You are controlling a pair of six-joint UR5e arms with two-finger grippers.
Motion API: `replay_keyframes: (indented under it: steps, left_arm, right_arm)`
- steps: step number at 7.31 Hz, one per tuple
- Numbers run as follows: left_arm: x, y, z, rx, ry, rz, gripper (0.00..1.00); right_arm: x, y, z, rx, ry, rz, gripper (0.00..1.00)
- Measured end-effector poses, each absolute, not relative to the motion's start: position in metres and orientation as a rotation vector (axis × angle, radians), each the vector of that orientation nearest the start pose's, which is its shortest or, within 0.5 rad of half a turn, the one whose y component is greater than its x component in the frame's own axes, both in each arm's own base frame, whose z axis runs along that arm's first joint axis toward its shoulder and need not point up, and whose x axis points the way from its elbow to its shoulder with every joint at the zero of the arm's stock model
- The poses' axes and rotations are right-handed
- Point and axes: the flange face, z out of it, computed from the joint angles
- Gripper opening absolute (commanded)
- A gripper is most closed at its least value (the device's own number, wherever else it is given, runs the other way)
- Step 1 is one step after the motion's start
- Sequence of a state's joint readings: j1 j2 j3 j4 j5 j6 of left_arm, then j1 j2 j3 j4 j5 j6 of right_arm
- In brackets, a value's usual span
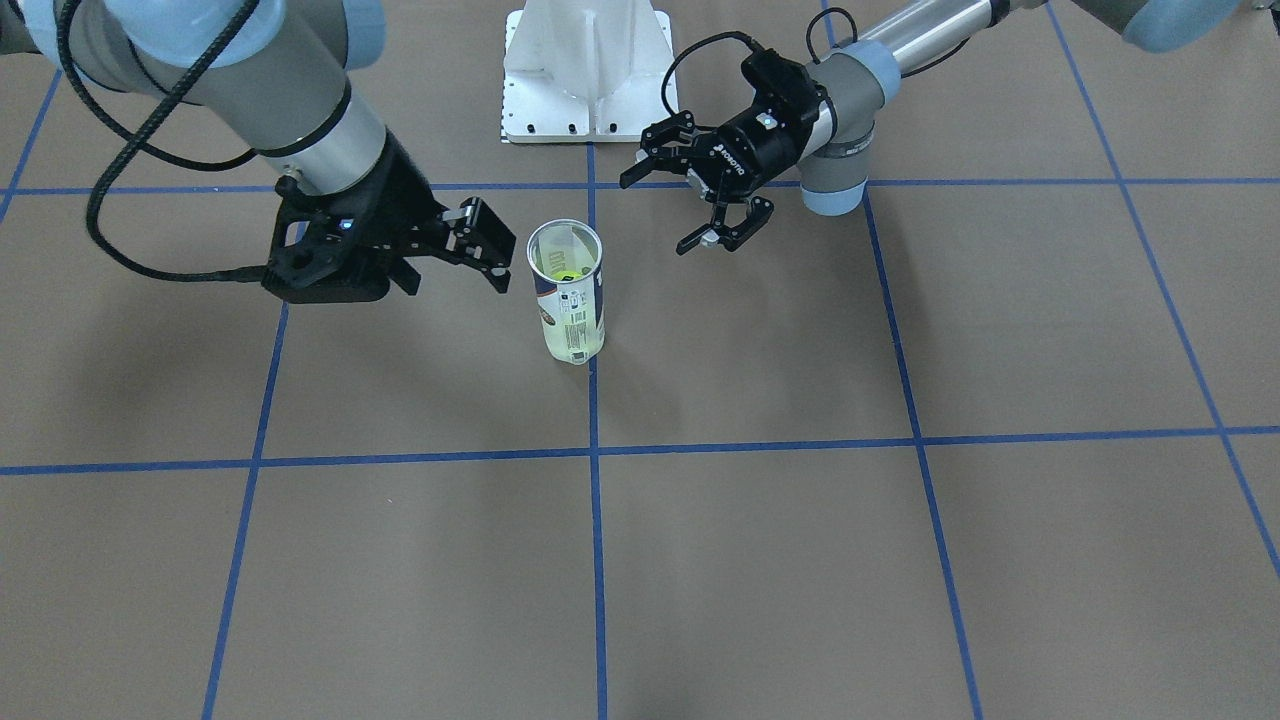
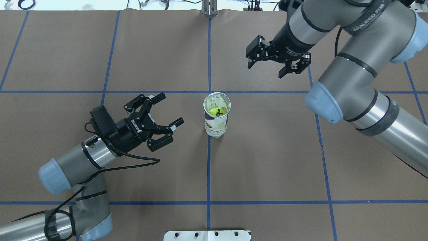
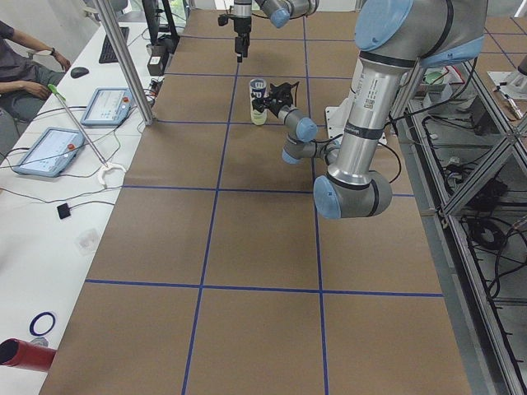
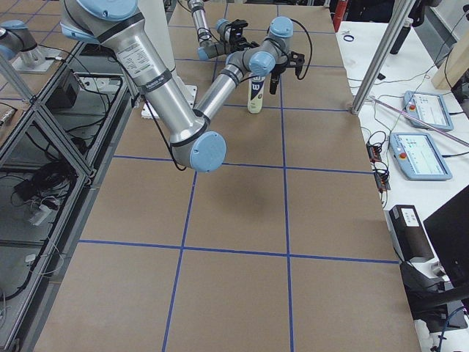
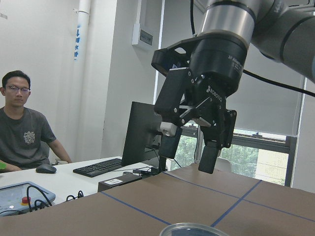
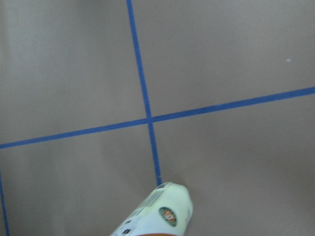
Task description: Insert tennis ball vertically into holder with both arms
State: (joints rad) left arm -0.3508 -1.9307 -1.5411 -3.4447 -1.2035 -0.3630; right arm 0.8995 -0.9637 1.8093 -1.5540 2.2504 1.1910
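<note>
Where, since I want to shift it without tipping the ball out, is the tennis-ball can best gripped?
Probably around the middle of the holder's labelled wall, coming in level from the side. It stands upright with its mouth open and the tennis ball inside, so a side grip across the round body should hold it vertical. The left gripper, open beside it, looks best placed.

Brown paper-covered table [image 1: 760,560], blue tape grid lines [image 1: 596,560].
White metal pedestal base [image 1: 588,70]: 12 o'clock, front-facing view.
Seated man, grey T-shirt, glasses [image 5: 22,132]: 9 o'clock, left wrist view. Black mouse [image 5: 46,168], black keyboard [image 5: 98,167], dark monitor [image 5: 140,130] toward his 3 o'clock.
Blue-framed tablet [image 3: 105,105]: 10 o'clock, left side view.
</note>
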Motion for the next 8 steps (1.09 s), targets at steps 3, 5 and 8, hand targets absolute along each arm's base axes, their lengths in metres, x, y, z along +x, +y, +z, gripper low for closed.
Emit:
replay_keyframes:
  steps: [3, 5, 8]
  left_arm:
    - [0.398, -0.382, 0.355, 1.552, 1.230, -0.031, 0.91]
    - [0.365, -0.424, 0.391, 1.503, 1.111, -0.106, 0.90]
    - [0.313, -0.506, 0.431, 1.404, 0.812, -0.182, 0.91]
  right_arm:
    - [-0.262, -0.561, 0.266, 0.040, -0.983, 0.139, 0.99]
    - [-0.226, -0.575, 0.296, 0.077, -0.948, 0.125, 0.99]
    - [-0.192, -0.595, 0.326, 0.105, -0.898, 0.148, 0.99]
